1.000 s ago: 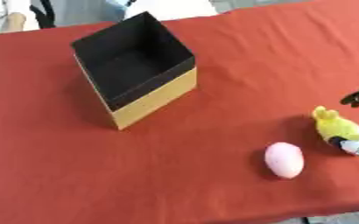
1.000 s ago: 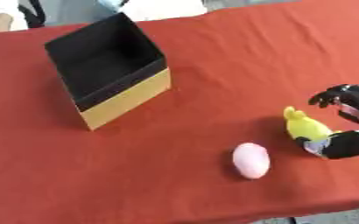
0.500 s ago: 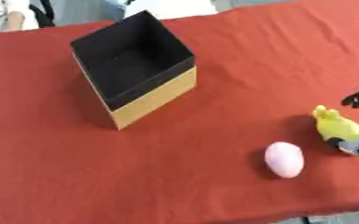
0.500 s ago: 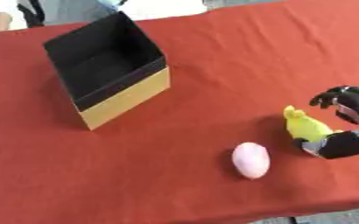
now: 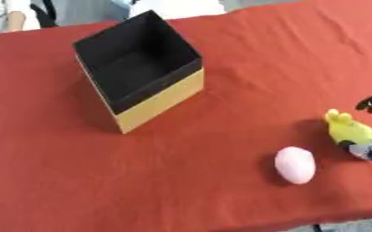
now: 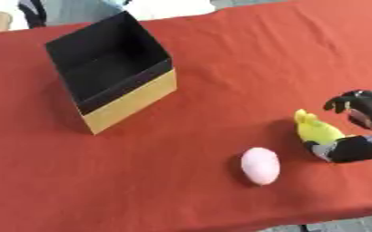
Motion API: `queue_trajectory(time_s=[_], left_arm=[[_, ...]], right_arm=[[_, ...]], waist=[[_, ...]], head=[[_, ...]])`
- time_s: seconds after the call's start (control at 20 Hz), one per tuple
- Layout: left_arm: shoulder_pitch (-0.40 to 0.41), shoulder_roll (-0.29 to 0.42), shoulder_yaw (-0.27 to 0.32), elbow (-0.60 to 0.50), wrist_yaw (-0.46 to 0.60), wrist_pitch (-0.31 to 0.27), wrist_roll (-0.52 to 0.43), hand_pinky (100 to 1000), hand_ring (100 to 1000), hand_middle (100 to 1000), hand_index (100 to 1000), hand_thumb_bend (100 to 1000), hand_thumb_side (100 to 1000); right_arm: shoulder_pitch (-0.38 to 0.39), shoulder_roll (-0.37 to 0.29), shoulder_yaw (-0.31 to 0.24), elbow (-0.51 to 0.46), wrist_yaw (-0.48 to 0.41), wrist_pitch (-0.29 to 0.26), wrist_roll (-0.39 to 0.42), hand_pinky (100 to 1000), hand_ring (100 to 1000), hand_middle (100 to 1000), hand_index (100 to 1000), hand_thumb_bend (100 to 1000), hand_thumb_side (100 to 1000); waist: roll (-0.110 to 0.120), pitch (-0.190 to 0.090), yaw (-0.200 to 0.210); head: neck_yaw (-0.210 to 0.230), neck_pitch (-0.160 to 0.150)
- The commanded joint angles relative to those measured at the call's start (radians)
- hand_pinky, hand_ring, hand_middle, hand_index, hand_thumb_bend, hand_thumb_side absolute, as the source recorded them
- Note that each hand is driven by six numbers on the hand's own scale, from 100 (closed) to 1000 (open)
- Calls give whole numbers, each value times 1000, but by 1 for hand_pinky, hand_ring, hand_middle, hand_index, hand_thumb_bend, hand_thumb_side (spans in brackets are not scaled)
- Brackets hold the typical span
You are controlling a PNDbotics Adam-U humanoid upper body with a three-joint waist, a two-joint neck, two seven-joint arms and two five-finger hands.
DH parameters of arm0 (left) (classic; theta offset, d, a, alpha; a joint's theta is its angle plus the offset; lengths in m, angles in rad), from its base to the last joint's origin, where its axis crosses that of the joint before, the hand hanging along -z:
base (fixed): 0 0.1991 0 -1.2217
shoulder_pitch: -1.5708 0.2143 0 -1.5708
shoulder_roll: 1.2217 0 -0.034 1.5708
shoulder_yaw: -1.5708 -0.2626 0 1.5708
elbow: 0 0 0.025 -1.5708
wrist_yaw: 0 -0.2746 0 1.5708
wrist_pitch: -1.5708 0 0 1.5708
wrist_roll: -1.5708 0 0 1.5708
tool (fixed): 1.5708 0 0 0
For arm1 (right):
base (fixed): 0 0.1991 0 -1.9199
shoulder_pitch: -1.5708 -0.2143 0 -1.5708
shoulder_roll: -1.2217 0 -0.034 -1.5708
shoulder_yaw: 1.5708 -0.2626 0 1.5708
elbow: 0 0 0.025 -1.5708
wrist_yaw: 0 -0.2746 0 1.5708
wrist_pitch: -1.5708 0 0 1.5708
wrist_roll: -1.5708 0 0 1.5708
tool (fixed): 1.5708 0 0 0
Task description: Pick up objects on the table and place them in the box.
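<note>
A yellow soft toy [image 6: 317, 131] with two small ears lies on the red cloth at the right. My right hand [image 6: 364, 105] comes in from the right edge around it: the dark curled fingers hang just behind and to the right of the toy, apart from it, while the black thumb [image 6: 354, 149] lies against its lower end. A pink egg-shaped thing [image 6: 261, 165] rests left of and nearer than the toy, untouched. The black box [image 6: 110, 68] with a tan side wall stands open at the upper left, and nothing shows inside it. My left hand is out of view.
The red cloth [image 6: 221, 63] covers the whole table; its near edge runs along the bottom right corner. People sit beyond the far edge, behind the box.
</note>
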Motion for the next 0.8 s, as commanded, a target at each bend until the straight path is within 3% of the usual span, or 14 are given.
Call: queue_trajectory(time_s=[0.05, 0.4, 0.55, 0.75, 0.8], left_arm=[[-13, 24, 7, -15, -3, -1, -2, 532, 823, 678, 814, 100, 393], [-13, 23, 7, -15, -4, -1, -3, 532, 823, 678, 814, 100, 394], [-12, 23, 7, -15, -4, -1, -3, 532, 822, 678, 814, 100, 391], [-12, 23, 8, -15, -6, -1, -4, 531, 823, 678, 813, 100, 383], [-12, 22, 8, -15, -6, -1, -5, 531, 823, 678, 813, 100, 379]], right_arm=[[-4, -12, -8, -16, 5, 16, 1, 823, 821, 738, 870, 422, 631], [2, 4, -10, -16, 8, 54, 1, 807, 802, 701, 852, 415, 564], [-1, 10, -10, -16, 8, 63, -16, 767, 753, 627, 800, 486, 347], [-8, 16, -11, -16, -10, 78, -88, 687, 652, 543, 723, 367, 106], [-9, 17, -10, -16, -18, 84, -105, 672, 631, 534, 712, 346, 100]], waist=[[-2, -10, 1], [-1, -8, 3], [0, -8, 4], [1, -8, 4], [1, -8, 3]], head=[[-2, 5], [-3, 5], [-3, 5], [-5, 5], [-5, 5]])
